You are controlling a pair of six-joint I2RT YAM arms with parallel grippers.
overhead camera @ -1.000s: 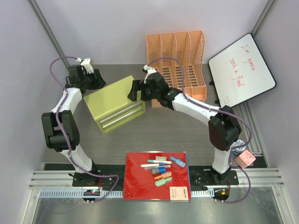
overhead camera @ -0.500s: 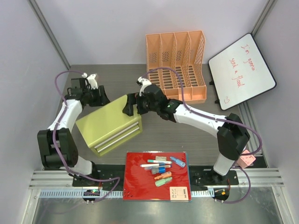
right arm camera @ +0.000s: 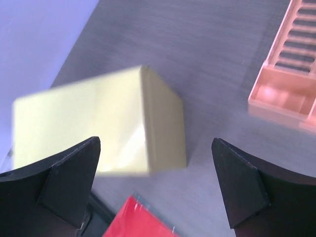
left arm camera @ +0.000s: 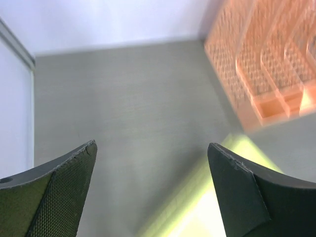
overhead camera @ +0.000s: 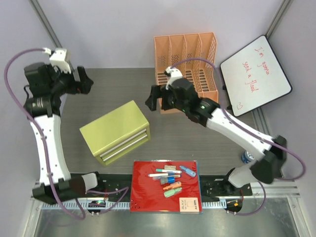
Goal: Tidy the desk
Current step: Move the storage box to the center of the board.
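The desk (overhead camera: 197, 140) is a dark grey wood-grain top. A lime-green drawer cabinet (overhead camera: 116, 131) rests on it left of centre, drawers facing the front. My left gripper (overhead camera: 84, 81) hangs open high over the back left of the desk, well clear of the cabinet; its wrist view shows bare desk (left arm camera: 128, 98) between its fingers (left arm camera: 64, 187) and the cabinet's blurred corner (left arm camera: 202, 212) at the bottom. My right gripper (overhead camera: 154, 101) is open, raised to the right of and behind the cabinet (right arm camera: 98, 123), holding nothing.
An orange mesh file rack (overhead camera: 187, 64) stands at the back centre, also in both wrist views (left arm camera: 266, 64) (right arm camera: 291, 84). A whiteboard (overhead camera: 255, 74) leans at the back right. A red folder (overhead camera: 165, 192) with several pens lies at the front edge. A small blue object (overhead camera: 245, 157) sits by the right arm's base.
The cabinet was slid toward the front left between both grippers, then the left gripper opened off it. Both arms have lifted up and away, left arm to the far back left.
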